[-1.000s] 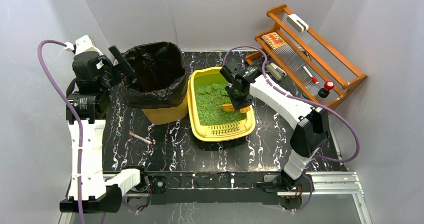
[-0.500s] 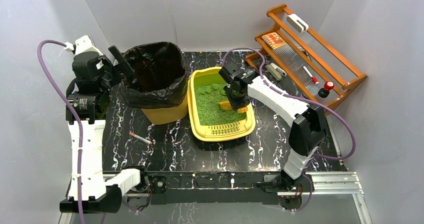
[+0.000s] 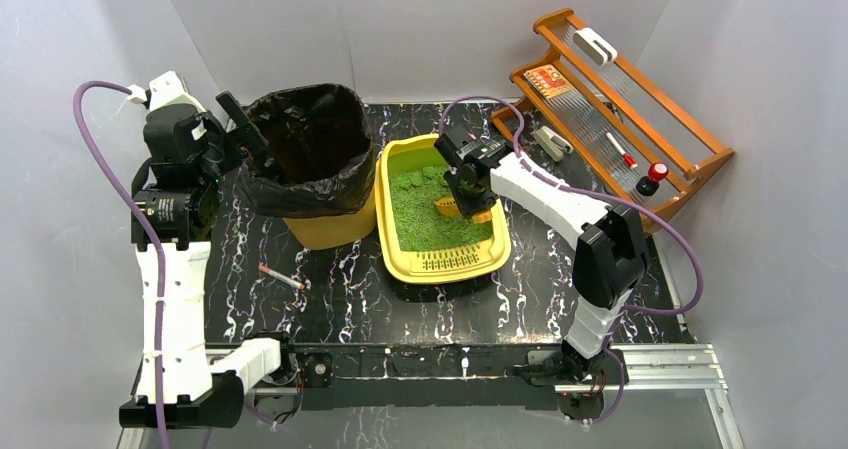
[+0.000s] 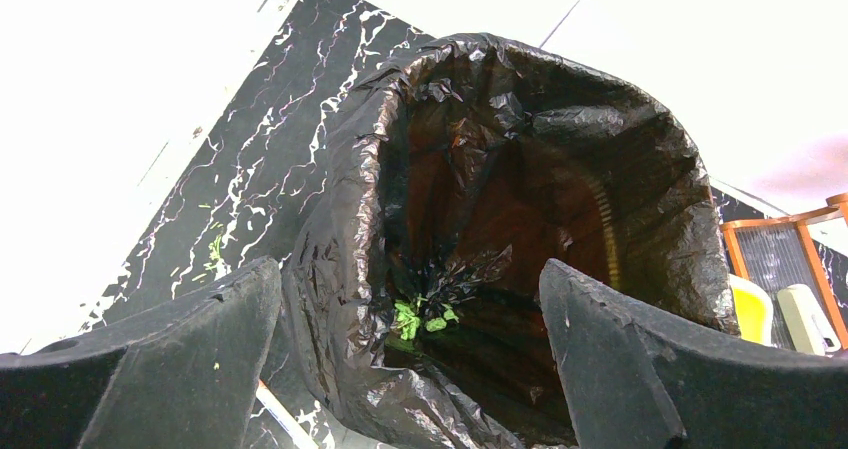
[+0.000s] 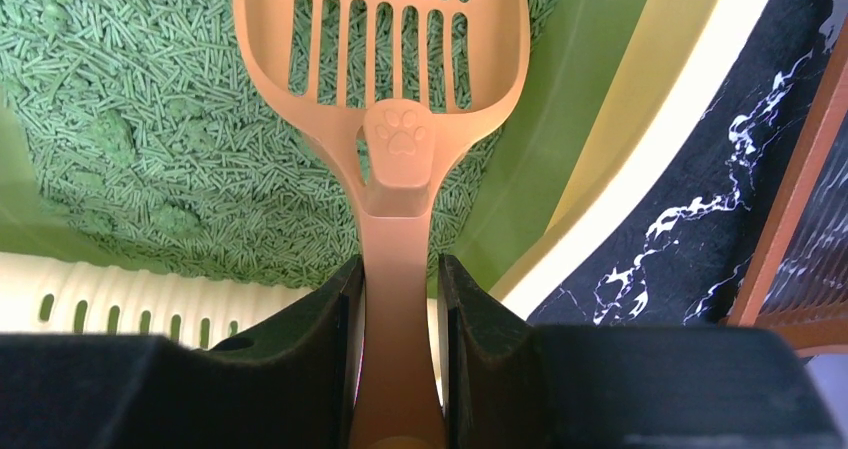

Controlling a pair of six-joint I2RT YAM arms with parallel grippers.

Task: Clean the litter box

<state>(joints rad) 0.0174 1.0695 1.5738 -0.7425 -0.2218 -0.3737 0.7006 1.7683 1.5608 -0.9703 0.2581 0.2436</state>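
The right gripper [image 5: 400, 274] is clamped on the handle of the scoop [image 5: 400, 144]. The litter box [image 3: 445, 262] is located directly below this gripper, on the bench [image 3: 340, 299]. The slotted scoop head is held ahead of the fingers, over the green litter [image 5: 130, 169]; contact cannot be determined. The left gripper [image 4: 405, 289] is held with jaws wide apart, with the bag-lined bin [image 4: 620, 199] ahead of and below it.

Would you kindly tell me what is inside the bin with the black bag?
A few green litter clumps lie at the bottom of the black bag; its crumpled folds hide anything beneath them.
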